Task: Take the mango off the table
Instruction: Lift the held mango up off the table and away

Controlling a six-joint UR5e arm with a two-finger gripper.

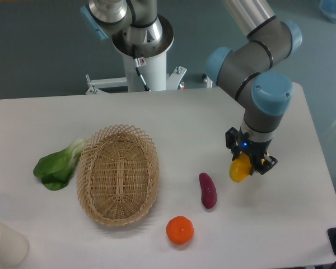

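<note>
At the table's (56,112) front left corner, a white cylinder (5,244), partly cut off by the picture edge. Further in along the left side, a leafy green (59,163), its pale stalk end touching the rim of an oval wicker basket (119,175) lying lengthwise toward the front. Near the front edge, right of the basket, a round orange (180,230); just behind it and apart from it, a dark purple sweet potato (207,190) lying flat on the white top. Right of the sweet potato, toward the right edge, the gripper (251,161) pointing down from a grey arm with blue caps (257,73), fingers pinched on the mango (239,168). Only the lower yellow part of the mango in sight, the rest hidden behind the black fingers. The mango hangs clear of the table; a faint shadow shows beside it. Behind the table's back edge, a white robot pedestal (143,61).
</note>
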